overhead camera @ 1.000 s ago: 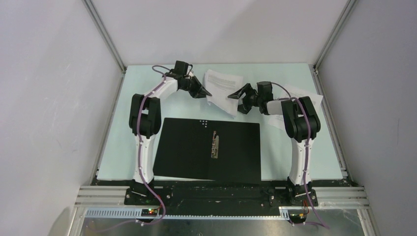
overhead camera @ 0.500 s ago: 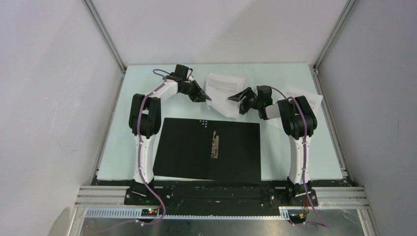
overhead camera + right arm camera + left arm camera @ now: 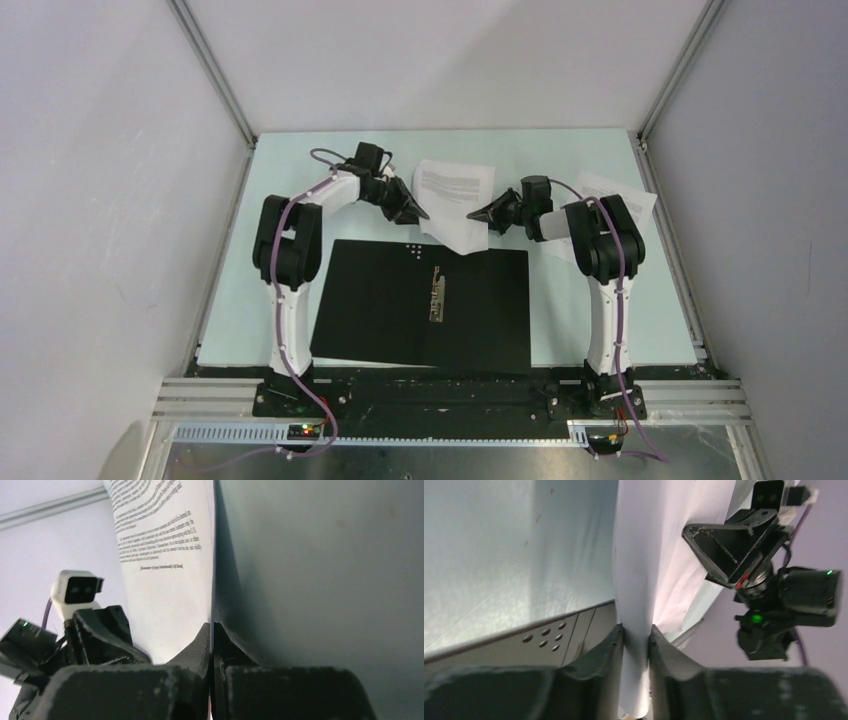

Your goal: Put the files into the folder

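Left gripper (image 3: 412, 210) is pinched onto the 9 o'clock edge of the printed sheet (image 3: 455, 190), and I can see my right gripper (image 3: 478, 214) pressed tight on its 3 o'clock edge, so the paper spans between the two. That sheet sits at 12 o'clock of the open folder (image 3: 380, 310), its near corner reaching the folder's far edge, black inside facing up with the metal clip (image 3: 438, 293) near the middle. A second sheet (image 3: 643, 205) lies further out at 3 o'clock, partly beneath my right arm.
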Robot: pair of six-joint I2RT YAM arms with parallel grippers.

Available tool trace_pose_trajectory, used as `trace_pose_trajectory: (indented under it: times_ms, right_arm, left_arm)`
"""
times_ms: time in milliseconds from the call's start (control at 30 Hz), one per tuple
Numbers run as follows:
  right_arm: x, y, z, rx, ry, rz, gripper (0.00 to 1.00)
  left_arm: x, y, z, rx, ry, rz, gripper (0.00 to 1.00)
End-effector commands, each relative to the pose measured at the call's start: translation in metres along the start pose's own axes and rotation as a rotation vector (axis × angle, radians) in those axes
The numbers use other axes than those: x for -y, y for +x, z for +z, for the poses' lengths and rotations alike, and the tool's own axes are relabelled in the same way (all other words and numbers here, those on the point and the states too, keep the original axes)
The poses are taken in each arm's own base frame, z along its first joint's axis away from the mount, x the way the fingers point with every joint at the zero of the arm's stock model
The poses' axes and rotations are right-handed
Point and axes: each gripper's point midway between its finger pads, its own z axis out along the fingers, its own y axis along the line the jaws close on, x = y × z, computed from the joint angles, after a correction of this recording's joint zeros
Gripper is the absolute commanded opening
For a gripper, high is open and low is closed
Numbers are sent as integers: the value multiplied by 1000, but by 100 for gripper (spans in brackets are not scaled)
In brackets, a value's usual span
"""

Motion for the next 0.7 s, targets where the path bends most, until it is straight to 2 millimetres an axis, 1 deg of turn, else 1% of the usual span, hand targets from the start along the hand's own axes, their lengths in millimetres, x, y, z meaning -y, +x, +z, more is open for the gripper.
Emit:
trace_pose_trajectory:
  times_ms: [0,33,67,100,133,167,200,233,267,300,333,367,400,433,467,500,533,567,600,633,667]
  right_arm:
    - [-53,6,-27,7,-19,-110,0]
    - [-53,14,-33,-22,5,-99,0]
    - [-67,18,-46,-24,-7,-127,0]
    - [-67,26,-55,-47,15,-117,0]
    - [-79,34,-71,-48,-3,-141,0]
    - [-79,42,-81,-63,3,-139,0]
    - [-86,52,-99,-61,-10,-154,0]
    - [-82,60,-109,-68,10,-157,0]
    - [-77,73,-125,-63,25,-163,0]
    - [-48,89,-134,-88,98,-144,0]
    - [-42,97,-150,-65,127,-153,0]
    - [-13,110,-158,-75,187,-150,0]
    - [-2,114,-171,-38,229,-163,0]
    - [31,124,-180,-46,300,-162,0]
    - [43,123,-190,0,345,-177,0]
    - [71,132,-198,-8,405,-176,0]
    - [84,131,-203,18,444,-185,0]
    - [104,138,-209,13,490,-182,0]
    - [117,138,-213,31,542,-191,0]
    - [129,140,-218,40,580,-199,0]
    - [139,138,-224,70,638,-220,0]
  left_arm:
    - [23,10,-45,118,13,157,35]
    - [29,9,-60,180,2,185,49]
    - [20,14,-63,193,-24,200,55]
    - [28,17,-80,260,-36,237,65]
    - [17,24,-81,270,-69,250,68]
    - [23,29,-95,335,-84,287,74]
    - [10,37,-95,341,-120,292,76]
    - [14,43,-106,397,-134,320,78]
    - [-1,51,-102,409,-182,317,79]
    - [-9,61,-106,419,-195,311,79]
    - [-12,67,-105,430,-213,319,79]
    - [-22,74,-105,430,-228,309,78]
    - [-26,78,-103,441,-243,315,77]
    - [-36,84,-100,435,-257,304,76]
    - [-36,87,-97,437,-253,312,74]
    - [-44,93,-92,424,-258,302,73]
    - [-42,98,-87,412,-240,313,71]
    - [-50,104,-81,392,-252,309,70]
    - [-49,109,-75,378,-249,322,68]
    - [-52,112,-72,367,-254,322,67]
    - [-53,117,-68,357,-254,330,66]
